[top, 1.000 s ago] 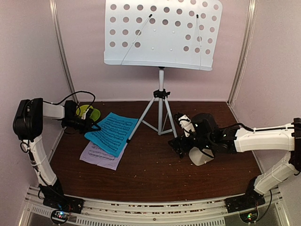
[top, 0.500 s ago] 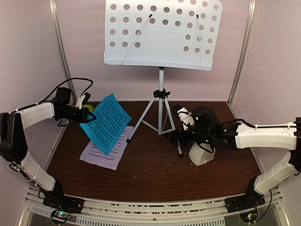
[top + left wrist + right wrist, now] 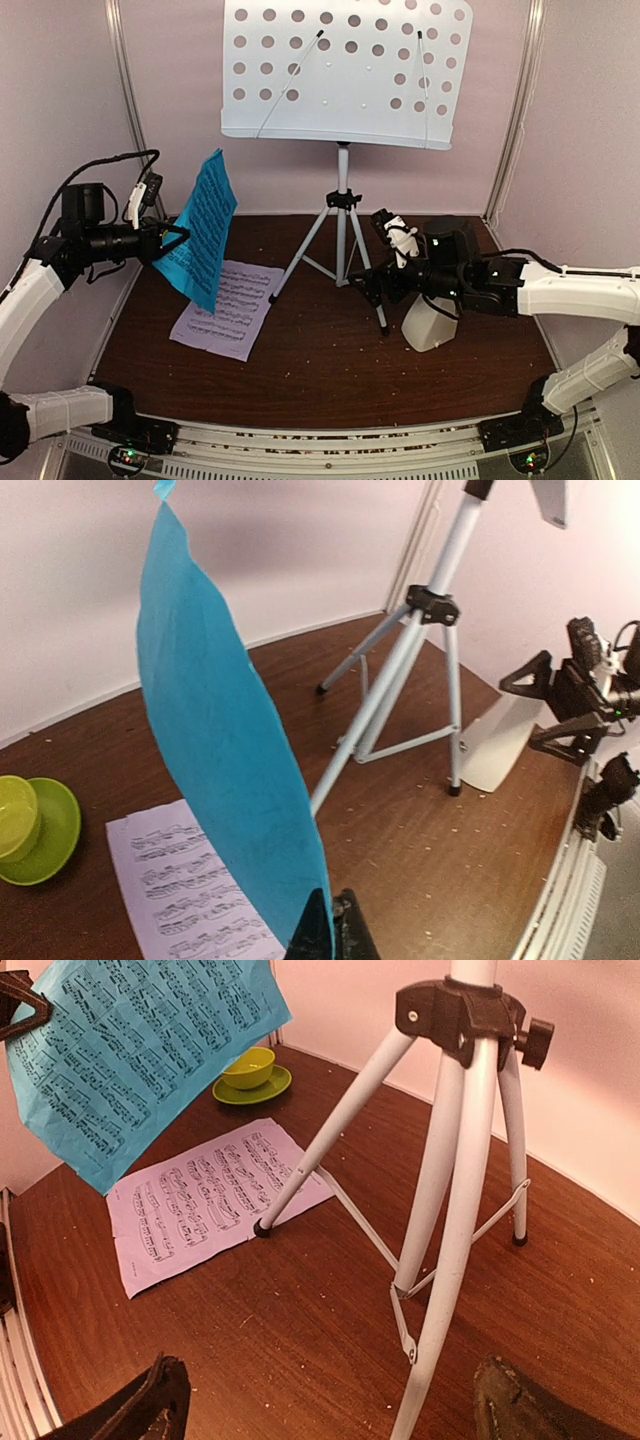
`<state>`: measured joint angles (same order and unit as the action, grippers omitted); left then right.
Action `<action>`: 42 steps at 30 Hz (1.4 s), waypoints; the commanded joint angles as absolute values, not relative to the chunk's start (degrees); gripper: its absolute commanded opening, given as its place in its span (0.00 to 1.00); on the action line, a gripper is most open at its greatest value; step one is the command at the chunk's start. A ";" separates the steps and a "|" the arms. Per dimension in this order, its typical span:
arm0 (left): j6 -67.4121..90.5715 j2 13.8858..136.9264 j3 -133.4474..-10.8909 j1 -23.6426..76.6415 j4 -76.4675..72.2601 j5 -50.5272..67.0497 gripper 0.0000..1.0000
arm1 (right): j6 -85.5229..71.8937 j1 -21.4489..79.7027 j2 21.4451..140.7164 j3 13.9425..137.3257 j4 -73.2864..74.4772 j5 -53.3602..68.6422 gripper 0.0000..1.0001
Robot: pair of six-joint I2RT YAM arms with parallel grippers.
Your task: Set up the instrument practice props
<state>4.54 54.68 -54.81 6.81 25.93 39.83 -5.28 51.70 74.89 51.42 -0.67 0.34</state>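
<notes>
**Over table's left edge: cyan page held up, stand shelf bare**

At the far edge, mid-table (image 3: 320, 370), the music stand (image 3: 340, 120) is the biggest item. Its white perforated plate sits high up, its tripod (image 3: 342, 235) has legs spread on the wood, and nothing is on the shelf yet.

Next in size is the cyan page (image 3: 203, 230). It hangs clear of the table over the left edge, long axis near vertical, top leaning a bit.

The lilac page (image 3: 225, 310) lies flat below it, near the left edge. One corner is close to a tripod foot; can't tell if they touch.

The metronome (image 3: 428, 325) stands toward the right edge, near the R gripper (image 3: 370, 258). Its front cover is too unclear to judge.

The green bowl and saucer (image 3: 30, 825) sit in the far-left corner, not part of the job.

Key relation: the shelf lies up and to the right of the L gripper (image 3: 165, 240), toward the far edge. So the sheet needs to go up and across, then flat against the plate. The L side is nearer and has the sheet. My read is that the step in hand is carrying page no. 1 to the stand.

- **L gripper:** jaws clamped tight, pinching the cyan page at one edge.
- **R gripper:** jaws spread wide w/ nothing held, low by the tripod. In the wrist view one leg runs btwn the fingers; contact can't be judged.
</notes>
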 commanded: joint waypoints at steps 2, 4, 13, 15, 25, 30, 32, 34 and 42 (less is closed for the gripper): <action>9.56 51.38 -55.82 10.63 31.05 48.02 0.00 | -2.52 52.64 70.60 53.76 2.71 2.07 1.00; 8.91 51.82 -57.82 13.00 36.42 49.40 0.00 | -1.53 52.80 69.40 54.29 3.99 3.91 1.00; 11.90 48.15 -61.91 19.56 44.59 55.98 0.00 | 4.98 56.44 66.08 61.30 14.53 9.86 1.00; 11.48 48.53 -63.59 20.90 47.48 56.50 0.00 | 7.11 58.08 65.97 63.47 17.63 9.96 1.00; 13.77 53.94 -64.94 33.81 43.63 51.33 0.00 | 12.18 64.23 68.59 71.83 28.59 6.59 0.94; 10.85 58.87 -70.54 38.29 49.20 49.58 0.00 | 13.62 65.85 68.78 74.63 28.18 5.54 0.95; 9.35 61.49 -71.97 40.83 51.78 49.55 0.00 | 17.34 67.07 70.65 78.69 30.76 4.09 0.94; 9.23 63.30 -72.42 43.04 51.79 50.12 0.00 | 21.19 68.57 73.08 82.96 34.75 1.98 0.90; 9.80 70.22 -76.46 48.15 51.77 51.52 0.00 | 31.16 75.43 78.01 91.24 41.37 -2.10 0.71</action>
<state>10.61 68.25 -73.08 46.81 51.68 50.61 24.84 72.71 76.69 88.42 36.53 0.58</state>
